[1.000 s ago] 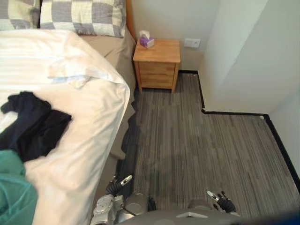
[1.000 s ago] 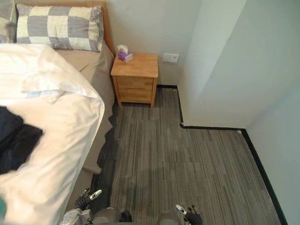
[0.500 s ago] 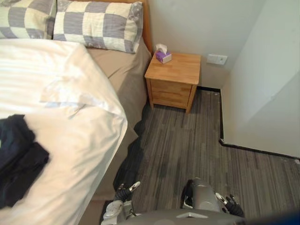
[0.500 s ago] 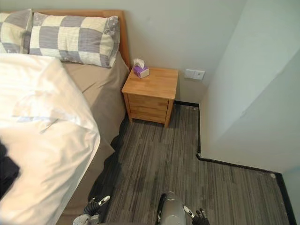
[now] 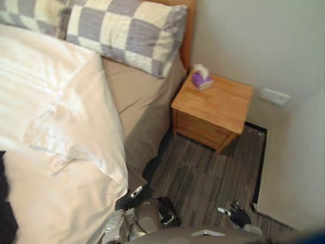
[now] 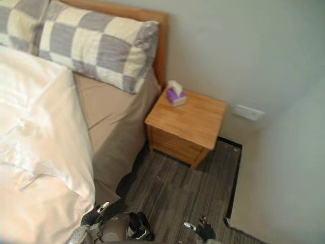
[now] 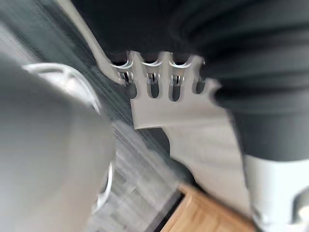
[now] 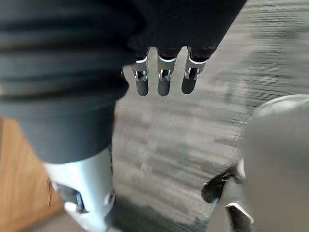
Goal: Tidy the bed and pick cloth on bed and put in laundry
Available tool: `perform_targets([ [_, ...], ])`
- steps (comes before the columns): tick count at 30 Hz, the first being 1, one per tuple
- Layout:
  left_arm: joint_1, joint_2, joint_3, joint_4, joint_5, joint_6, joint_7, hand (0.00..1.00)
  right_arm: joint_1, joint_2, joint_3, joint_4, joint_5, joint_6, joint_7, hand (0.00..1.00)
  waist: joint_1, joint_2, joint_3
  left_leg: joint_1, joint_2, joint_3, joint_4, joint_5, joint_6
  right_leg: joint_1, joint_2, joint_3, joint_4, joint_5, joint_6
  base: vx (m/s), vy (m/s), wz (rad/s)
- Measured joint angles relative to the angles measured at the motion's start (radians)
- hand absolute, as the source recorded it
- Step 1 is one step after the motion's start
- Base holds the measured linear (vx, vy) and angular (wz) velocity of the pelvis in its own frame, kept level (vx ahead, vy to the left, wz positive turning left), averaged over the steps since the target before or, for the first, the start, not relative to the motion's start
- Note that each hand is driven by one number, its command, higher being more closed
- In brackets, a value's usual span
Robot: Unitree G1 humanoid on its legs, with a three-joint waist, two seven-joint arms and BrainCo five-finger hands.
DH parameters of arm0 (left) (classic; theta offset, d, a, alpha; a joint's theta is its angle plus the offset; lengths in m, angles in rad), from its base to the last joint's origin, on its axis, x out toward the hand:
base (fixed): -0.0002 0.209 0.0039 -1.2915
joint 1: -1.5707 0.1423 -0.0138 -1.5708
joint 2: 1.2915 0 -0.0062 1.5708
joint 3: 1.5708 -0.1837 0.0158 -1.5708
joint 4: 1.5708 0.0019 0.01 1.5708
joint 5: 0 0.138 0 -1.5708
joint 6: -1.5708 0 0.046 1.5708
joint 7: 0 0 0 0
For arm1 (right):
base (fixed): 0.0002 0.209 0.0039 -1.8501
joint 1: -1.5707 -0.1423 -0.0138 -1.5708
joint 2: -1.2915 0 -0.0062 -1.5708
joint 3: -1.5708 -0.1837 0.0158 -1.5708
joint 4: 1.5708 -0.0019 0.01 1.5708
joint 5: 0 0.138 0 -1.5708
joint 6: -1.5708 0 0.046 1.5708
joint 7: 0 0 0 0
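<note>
A dark cloth (image 5: 4, 203) lies on the bed's white duvet (image 5: 56, 127), showing as a sliver at the left edge. The duvet is rumpled, with a folded-over corner. My left hand (image 5: 128, 201) hangs low by the bed's side, its fingers (image 7: 159, 77) relaxed and holding nothing. On the other side, over the floor, my right hand (image 5: 232, 213) hangs with its fingers (image 8: 161, 79) straight and nothing in them. Both hands are well away from the dark cloth.
Checkered pillows (image 5: 127, 35) lean on the wooden headboard (image 5: 187, 30) above a bare tan sheet (image 5: 137, 101). A wooden nightstand (image 5: 216, 109) with a purple tissue box (image 5: 201, 79) stands right of the bed. Grey striped carpet (image 5: 203, 178) runs to the wall.
The camera has swung toward the head of the bed: pillows and nightstand look nearer, the dark cloth has slid to the left edge, the green cloth has left the picture. Both hands still hang low.
</note>
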Motion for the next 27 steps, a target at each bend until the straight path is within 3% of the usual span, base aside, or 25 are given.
perform_targets([
  [1,-0.001,0.015,-0.040,0.014,0.002,0.003,0.007,0.00,-0.005,-0.010,0.014,0.007,0.002,0.000,0.005,0.00,-0.017,-0.001,-0.001,0.032,-0.017,-0.063,-0.020,-0.005,-0.010,-0.099,-0.003,0.104,0.218,0.000,0.041,0.53,-0.163,1.70],
  [2,-0.002,0.026,-0.053,0.031,-0.003,0.004,0.010,0.00,-0.011,-0.030,0.040,0.006,0.002,0.003,0.008,0.00,-0.016,-0.014,-0.002,0.086,-0.038,-0.124,-0.051,-0.004,-0.019,-0.182,-0.037,0.146,0.403,-0.056,0.005,0.53,-0.206,1.56],
  [4,-0.001,0.020,-0.050,0.041,-0.006,0.002,0.013,0.00,-0.002,-0.047,0.050,-0.002,0.000,0.003,0.006,0.00,-0.011,0.011,-0.001,0.147,-0.044,-0.202,-0.098,0.005,-0.038,-0.258,-0.065,0.155,0.460,-0.105,-0.071,0.55,-0.329,1.39],
  [5,0.009,0.001,-0.046,0.045,-0.011,0.003,0.027,0.00,0.029,-0.052,0.054,-0.071,0.009,0.003,-0.003,0.00,-0.024,0.057,-0.010,0.198,-0.005,-0.327,-0.159,0.025,-0.076,-0.372,-0.025,0.237,0.375,-0.167,-0.089,0.54,-0.427,1.71],
  [6,0.008,-0.002,-0.043,0.044,-0.011,0.003,0.032,0.00,0.028,-0.053,0.060,-0.090,0.013,0.002,-0.007,0.00,-0.028,0.062,-0.008,0.205,0.009,-0.370,-0.172,0.032,-0.090,-0.408,-0.007,0.282,0.325,-0.182,-0.075,0.30,-0.332,2.40],
  [7,0.008,-0.003,-0.036,0.042,-0.010,0.003,0.039,0.00,0.028,-0.052,0.080,-0.101,0.034,0.004,-0.012,0.00,-0.045,0.051,-0.009,0.201,0.025,-0.459,-0.174,0.032,-0.124,-0.462,0.016,0.395,0.185,-0.189,-0.040,0.36,-0.471,2.36],
  [8,0.008,0.005,-0.025,0.037,-0.009,0.006,0.047,0.00,0.032,-0.035,0.096,-0.088,0.040,0.005,-0.017,0.00,-0.048,0.020,-0.008,0.197,0.016,-0.543,-0.157,0.022,-0.184,-0.456,0.017,0.516,-0.054,-0.144,0.001,0.34,-0.537,2.33],
  [9,0.009,0.018,-0.019,0.029,-0.004,0.006,0.047,0.00,0.041,-0.022,0.108,-0.079,0.047,0.006,-0.021,0.00,-0.043,-0.017,-0.019,0.182,0.002,-0.574,-0.140,0.011,-0.209,-0.442,0.004,0.575,-0.211,-0.075,0.023,0.37,-0.670,1.93],
  [10,0.004,-0.004,0.018,0.041,-0.004,0.013,0.053,0.00,0.034,-0.043,0.111,-0.071,0.058,0.004,-0.029,0.00,-0.029,0.016,-0.026,0.162,0.049,-0.633,-0.116,-0.001,-0.232,-0.418,0.038,0.548,-0.194,-0.085,0.032,0.32,-0.563,1.19],
  [11,0.007,-0.036,0.049,0.032,-0.002,0.005,0.054,0.00,0.027,-0.051,0.125,-0.073,0.055,-0.005,-0.031,0.00,-0.006,0.027,-0.036,0.156,0.057,-0.635,-0.144,0.024,-0.223,-0.407,0.056,0.529,-0.213,-0.099,0.011,0.21,-0.389,0.94],
  [13,0.015,-0.057,0.066,0.035,-0.004,-0.006,0.054,0.00,0.002,-0.048,0.173,-0.057,0.049,-0.008,-0.028,0.00,-0.009,0.058,-0.039,0.171,0.073,-0.619,-0.205,0.082,-0.240,-0.384,0.053,0.470,-0.219,-0.118,-0.016,0.16,-0.271,0.78],
  [15,0.019,-0.069,0.072,0.035,-0.014,-0.023,0.055,0.00,-0.003,-0.049,0.208,-0.043,0.053,0.000,-0.009,0.00,-0.013,0.063,-0.042,0.167,0.081,-0.567,-0.244,0.148,-0.251,-0.360,0.031,0.410,-0.226,-0.126,-0.029,0.11,-0.228,0.94],
  [17,0.019,-0.077,0.073,0.033,-0.022,-0.043,0.048,0.00,-0.005,-0.050,0.206,-0.033,0.087,0.021,-0.005,0.00,-0.021,0.060,-0.039,0.163,0.097,-0.461,-0.254,0.197,-0.240,-0.304,-0.008,0.313,-0.253,-0.124,-0.033,0.07,-0.160,1.23],
  [19,0.026,-0.077,0.070,0.022,-0.016,-0.066,0.024,0.00,0.000,-0.048,0.201,-0.034,0.113,0.049,-0.018,0.00,-0.035,0.060,-0.038,0.133,0.138,-0.252,-0.180,0.181,-0.213,-0.242,-0.035,0.182,-0.266,-0.130,-0.045,0.01,-0.077,1.53],
  [20,0.028,-0.077,0.069,0.021,-0.009,-0.068,0.020,0.00,0.000,-0.047,0.198,-0.034,0.112,0.053,-0.023,0.00,-0.035,0.060,-0.039,0.132,0.141,-0.218,-0.174,0.176,-0.206,-0.237,-0.039,0.166,-0.262,-0.132,-0.046,-0.04,-0.001,1.12],
  [22,0.051,-0.054,0.039,0.021,-0.005,-0.067,0.019,0.00,0.000,-0.039,0.182,-0.033,0.123,0.058,-0.033,0.00,-0.035,0.051,-0.046,0.144,0.103,-0.211,-0.251,0.187,-0.222,-0.233,-0.050,0.183,-0.261,-0.160,-0.039,-0.04,0.037,0.68],
  [23,0.048,-0.027,0.010,0.024,-0.013,-0.060,0.025,0.00,-0.001,-0.026,0.168,-0.016,0.143,0.060,-0.036,0.00,-0.035,0.024,-0.049,0.162,0.059,-0.216,-0.325,0.231,-0.225,-0.234,-0.069,0.210,-0.282,-0.167,-0.028,0.00,0.052,0.33],
  [25,0.048,-0.010,-0.021,0.036,-0.013,-0.056,0.029,0.00,0.000,-0.014,0.137,0.000,0.202,0.068,-0.052,0.00,-0.038,0.017,-0.056,0.189,0.028,-0.226,-0.394,0.270,-0.223,-0.225,-0.076,0.212,-0.314,-0.150,-0.022,0.00,0.084,0.12],
  [27,0.048,-0.001,-0.047,0.049,-0.013,-0.057,0.031,0.00,0.003,-0.011,0.111,0.012,0.267,0.069,-0.071,0.00,-0.042,0.027,-0.056,0.206,0.012,-0.231,-0.427,0.286,-0.221,-0.210,-0.077,0.211,-0.336,-0.142,-0.016,0.01,0.058,0.06],
])
